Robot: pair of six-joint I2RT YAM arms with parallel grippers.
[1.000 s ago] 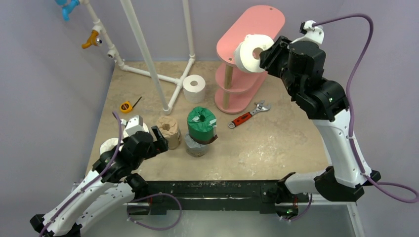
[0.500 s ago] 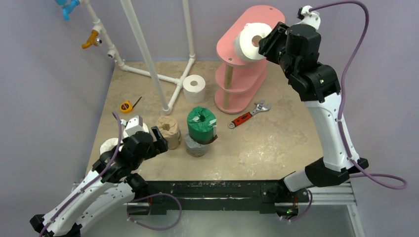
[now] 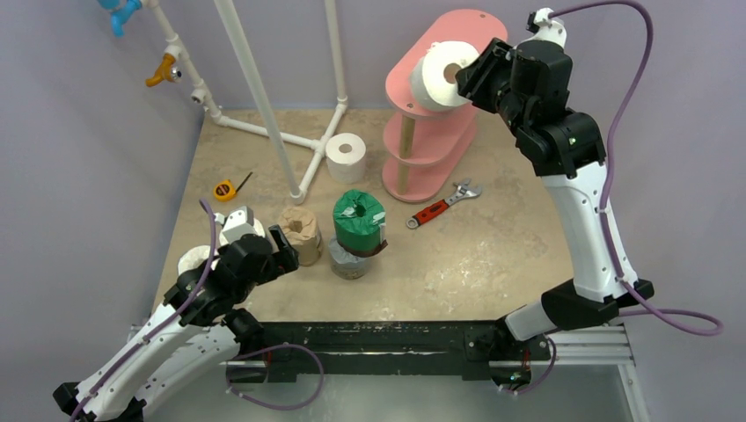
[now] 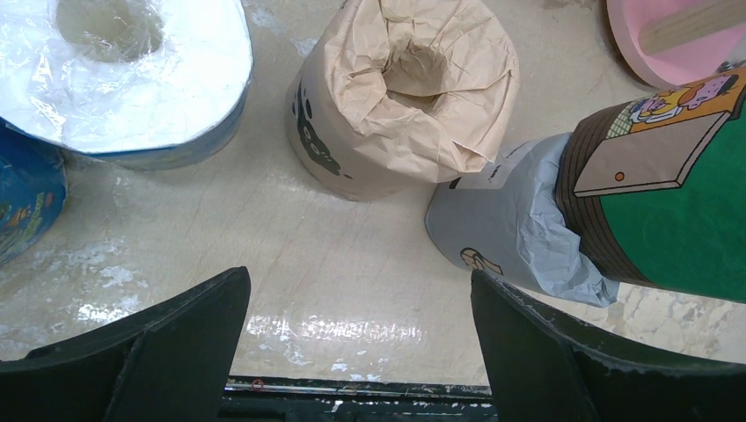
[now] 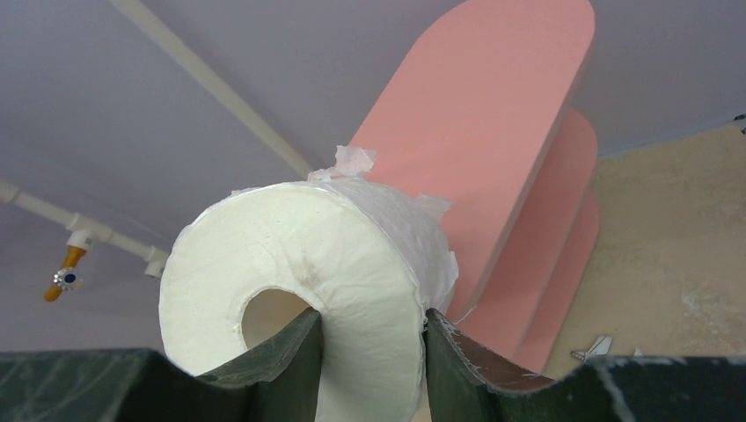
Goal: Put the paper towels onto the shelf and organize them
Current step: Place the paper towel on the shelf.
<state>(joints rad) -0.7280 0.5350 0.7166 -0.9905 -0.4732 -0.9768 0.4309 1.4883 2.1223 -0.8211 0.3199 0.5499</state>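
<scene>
My right jaws are clenched on a white roll (image 3: 447, 76), one finger inside its core and the other outside the wall. The roll hangs on its side, over the near end of the top board of the shelf (image 3: 482, 26); I cannot tell whether it touches the board. My left jaws stand wide apart and empty, low over the counter (image 3: 493, 255), just short of the tan roll (image 4: 405, 97). Beside that, the green roll (image 3: 358, 215) sits stacked on the grey roll (image 3: 349, 262). A spare white roll (image 3: 346, 156) stands upright by the pipe frame (image 3: 254, 88).
</scene>
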